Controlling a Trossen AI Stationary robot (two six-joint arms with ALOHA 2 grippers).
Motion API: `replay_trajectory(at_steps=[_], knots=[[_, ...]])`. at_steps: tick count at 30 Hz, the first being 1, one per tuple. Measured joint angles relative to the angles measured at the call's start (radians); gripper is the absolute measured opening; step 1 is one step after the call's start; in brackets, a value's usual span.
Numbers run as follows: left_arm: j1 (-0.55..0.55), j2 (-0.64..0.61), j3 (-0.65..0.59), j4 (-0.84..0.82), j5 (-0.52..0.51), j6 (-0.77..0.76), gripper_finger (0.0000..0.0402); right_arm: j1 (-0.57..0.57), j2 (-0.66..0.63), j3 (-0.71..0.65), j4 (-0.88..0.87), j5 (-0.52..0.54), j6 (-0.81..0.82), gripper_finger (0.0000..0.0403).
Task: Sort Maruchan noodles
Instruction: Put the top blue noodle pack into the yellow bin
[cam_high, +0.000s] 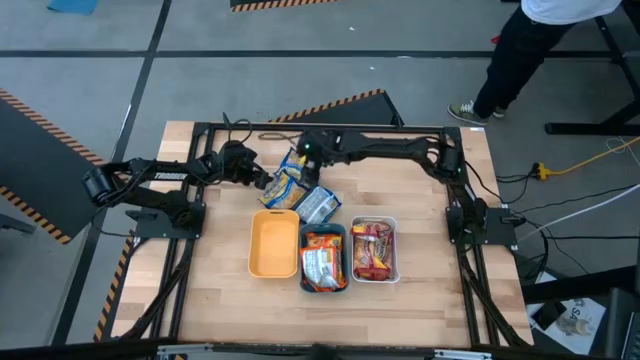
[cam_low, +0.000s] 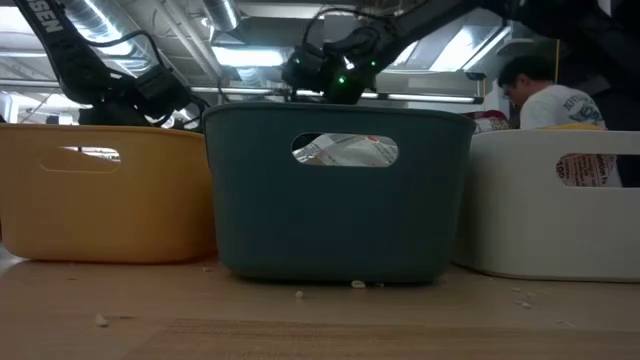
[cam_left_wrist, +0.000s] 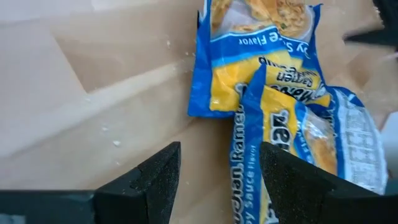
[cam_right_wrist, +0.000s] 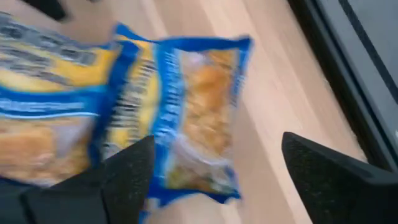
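Observation:
Three blue-and-yellow Maruchan noodle packets lie flat and overlapping on the wooden table just beyond the trays (cam_high: 288, 182) (cam_high: 318, 204). My left gripper (cam_high: 262, 178) comes from the left and stands open (cam_left_wrist: 217, 180). The long edge of one packet (cam_left_wrist: 249, 162) runs between its fingers, and another packet (cam_left_wrist: 261, 56) lies farther off. My right gripper (cam_high: 305, 155) hovers open over the far packet (cam_right_wrist: 193, 118), its fingers wide on either side (cam_right_wrist: 230, 180). Orange packets fill the teal tray (cam_high: 323, 280), and red ones fill the white tray (cam_high: 392, 250).
The yellow-orange tray (cam_high: 272, 243) stands left of the teal tray with nothing in it. In the low view the three trays (cam_low: 340, 190) block the packets behind them. A black frame (cam_high: 330, 128) borders the table. A person (cam_high: 540, 40) stands beyond the far right corner.

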Motion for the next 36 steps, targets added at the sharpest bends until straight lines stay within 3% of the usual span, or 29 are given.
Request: replay_trajectory(at_steps=[3, 8, 14, 22, 30, 36], knots=[[0.0, 0.0, 0.0, 0.002, -0.022, 0.034, 0.0212, -0.035, 0.004, -0.001, -0.046, -0.012, 0.048, 0.0343], [0.0, 0.0, 0.0, 0.039, -0.045, 0.061, 0.0212, -0.081, 0.007, -0.001, -0.045, -0.147, 0.089, 0.0344], [0.0, 0.008, 0.0, 0.104, -0.045, 0.064, 0.0212, -0.101, 0.037, 0.001, -0.044, -0.217, 0.107, 0.0344], [0.0, 0.169, 0.0, 0.23, 0.002, 0.064, 0.0212, -0.1, 0.043, 0.0, -0.068, -0.226, 0.109, 0.0344], [0.0, 0.319, 0.001, 0.474, 0.049, 0.028, 0.0212, -0.1, 0.043, 0.0, -0.12, -0.227, -0.029, 0.0344], [-0.001, 0.392, 0.053, 0.494, 0.147, 0.028, 0.0212, -0.108, 0.043, 0.0, -0.171, -0.234, -0.075, 0.0344]])
